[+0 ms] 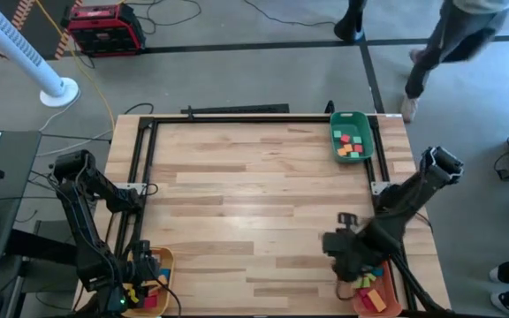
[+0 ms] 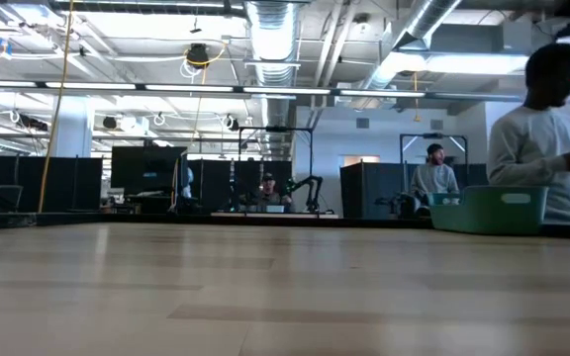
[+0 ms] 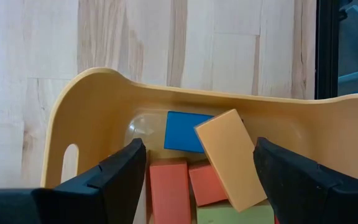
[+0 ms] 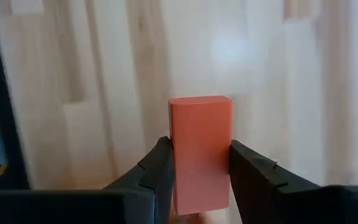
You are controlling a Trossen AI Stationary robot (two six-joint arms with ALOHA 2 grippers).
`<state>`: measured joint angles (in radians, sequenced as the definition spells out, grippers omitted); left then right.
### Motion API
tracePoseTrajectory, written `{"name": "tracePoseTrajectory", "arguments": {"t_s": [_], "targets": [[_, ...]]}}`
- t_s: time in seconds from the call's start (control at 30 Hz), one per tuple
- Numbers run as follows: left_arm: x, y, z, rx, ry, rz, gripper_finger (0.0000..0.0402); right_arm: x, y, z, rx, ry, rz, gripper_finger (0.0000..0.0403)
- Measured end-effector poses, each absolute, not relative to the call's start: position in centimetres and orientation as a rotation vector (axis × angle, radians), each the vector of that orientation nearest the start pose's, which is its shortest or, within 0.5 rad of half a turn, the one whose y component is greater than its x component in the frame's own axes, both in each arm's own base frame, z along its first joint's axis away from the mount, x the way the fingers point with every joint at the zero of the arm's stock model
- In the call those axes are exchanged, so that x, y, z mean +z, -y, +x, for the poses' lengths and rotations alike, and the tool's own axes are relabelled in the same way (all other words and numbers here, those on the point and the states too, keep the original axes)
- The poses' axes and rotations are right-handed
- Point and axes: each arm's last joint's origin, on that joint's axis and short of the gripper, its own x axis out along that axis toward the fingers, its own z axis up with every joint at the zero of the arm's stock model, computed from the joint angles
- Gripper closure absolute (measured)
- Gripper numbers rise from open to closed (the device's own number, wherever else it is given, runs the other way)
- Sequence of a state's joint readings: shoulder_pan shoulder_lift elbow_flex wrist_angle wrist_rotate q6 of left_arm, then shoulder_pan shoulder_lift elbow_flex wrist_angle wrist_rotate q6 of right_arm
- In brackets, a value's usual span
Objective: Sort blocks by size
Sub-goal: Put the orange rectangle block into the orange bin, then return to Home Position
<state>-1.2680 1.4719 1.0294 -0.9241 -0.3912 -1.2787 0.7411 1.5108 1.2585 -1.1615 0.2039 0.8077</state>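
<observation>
My right gripper (image 1: 341, 252) hangs over the table just left of the orange tray (image 1: 387, 305) and is shut on a red block (image 4: 201, 118). In the high view the gripper hides that block. My left gripper (image 3: 201, 152) stands open above the yellow tray (image 3: 104, 81) at the near left corner, with nothing between its fingers. In that tray lie a blue block (image 3: 185, 130), a tan block (image 3: 229, 155) leaning across the others, two red blocks (image 3: 166, 186) and a green one (image 3: 235, 214). My right gripper pinches the red block between its two fingers, by two opposite side faces (image 4: 178, 155). The fingers come from above, pointing steeply down. The block's far end (image 4: 201, 106) sticks out past the fingertips. The block is clear of the table.
A green tray (image 1: 367, 124) with several small blocks stands at the far right corner; its wall (image 2: 488, 210) also shows in the low view. The orange tray holds several blocks. A black frame (image 1: 237, 117) runs around the table. People stand beyond the far right edge (image 2: 547, 138).
</observation>
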Motion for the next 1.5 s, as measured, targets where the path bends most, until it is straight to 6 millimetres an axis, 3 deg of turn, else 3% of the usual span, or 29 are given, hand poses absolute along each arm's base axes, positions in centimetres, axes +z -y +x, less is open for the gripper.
{"name": "tracePoseTrajectory", "arguments": {"t_s": [0.43, 0.7, 1.03, 1.3, 1.5], "targets": [[22.3, 24.5, 8.8, -0.021, -1.138, -0.096, 0.0116, 25.4, -23.2, 12.6, -0.275, -1.353, 0.314, 0.0248], [22.3, 24.5, 8.8, -0.021, -1.138, -0.096, 0.0116, 23.1, -24.5, 9.7, -0.320, -1.340, 0.460, 0.0247], [22.3, 24.5, 8.8, -0.021, -1.138, -0.096, 0.0116, 20.6, -24.0, 8.9, -0.384, -1.336, 0.499, 0.0211], [22.3, 24.5, 8.8, -0.021, -1.138, -0.096, 0.0116, 20.6, -23.8, 9.1, -0.384, -1.338, 0.483, 0.0171], [22.3, 24.5, 8.8, -0.021, -1.138, -0.096, 0.0116, 21.2, -23.5, 10.3, -0.355, -1.305, 0.426, 0.0170]]}}
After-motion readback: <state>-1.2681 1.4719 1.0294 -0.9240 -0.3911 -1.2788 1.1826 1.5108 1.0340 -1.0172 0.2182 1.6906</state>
